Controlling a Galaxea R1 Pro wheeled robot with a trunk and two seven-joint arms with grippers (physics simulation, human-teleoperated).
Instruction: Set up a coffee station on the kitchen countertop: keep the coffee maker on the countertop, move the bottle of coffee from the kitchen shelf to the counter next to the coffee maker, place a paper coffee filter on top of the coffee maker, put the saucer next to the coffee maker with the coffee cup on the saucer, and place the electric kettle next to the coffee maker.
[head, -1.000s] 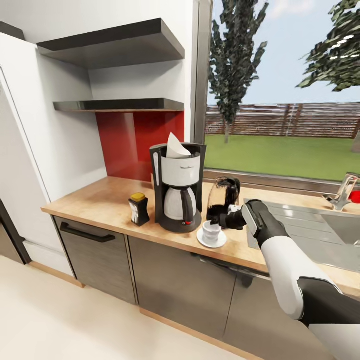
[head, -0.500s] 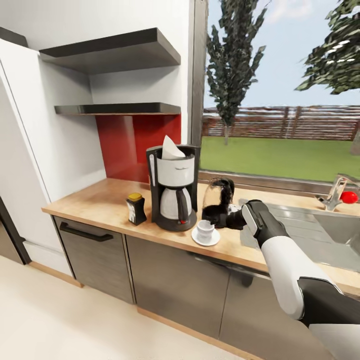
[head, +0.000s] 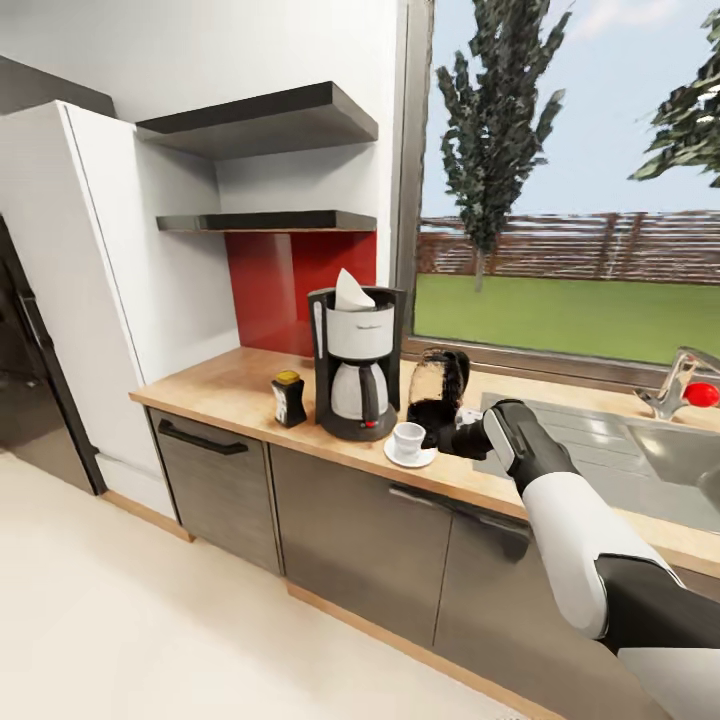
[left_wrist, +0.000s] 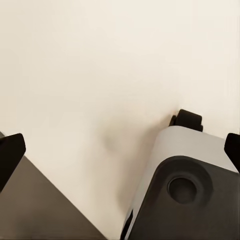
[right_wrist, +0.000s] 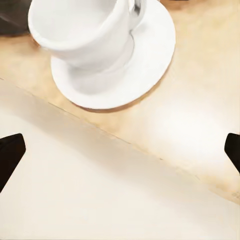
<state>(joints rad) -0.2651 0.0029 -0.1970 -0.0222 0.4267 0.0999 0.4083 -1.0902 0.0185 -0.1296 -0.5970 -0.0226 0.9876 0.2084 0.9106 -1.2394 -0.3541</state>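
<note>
At the far left of the head view a white tall cabinet (head: 110, 290) is standing, with two dark shelves (head: 270, 220) hanging beside it above a red backsplash (head: 290, 290). Below them the wooden tabletop (head: 220, 385) is running rightward toward the sink (head: 640, 450).

The bottle of coffee (head: 289, 399) is standing upright on the tabletop, just to the left of the coffee maker (head: 355, 363) and slightly apart from it. The coffee maker is sitting on the tabletop with a white paper coffee filter (head: 352, 290) sticking up from its top. Just to its right, near the front edge, the saucer (head: 409, 455) is lying flat with the coffee cup (head: 408, 438) resting upright on it. Behind the cup, the dark electric kettle (head: 438, 395) is standing next to the coffee maker.

The right hand (head: 447, 440) is reaching in from the right, hovering at the kettle's base just beside the cup; in the right wrist view its dark fingertips (right_wrist: 10, 152) are showing wide apart, spread, with nothing between them, and the cup (right_wrist: 82, 32) and saucer (right_wrist: 142, 62) are sitting just ahead.

In the left wrist view the left hand (left_wrist: 120, 150) is pointing down at the pale floor (left_wrist: 90, 65), its fingertips (left_wrist: 10, 152) spread wide and gripping nothing, above part of the robot's grey base (left_wrist: 185, 185).
</note>
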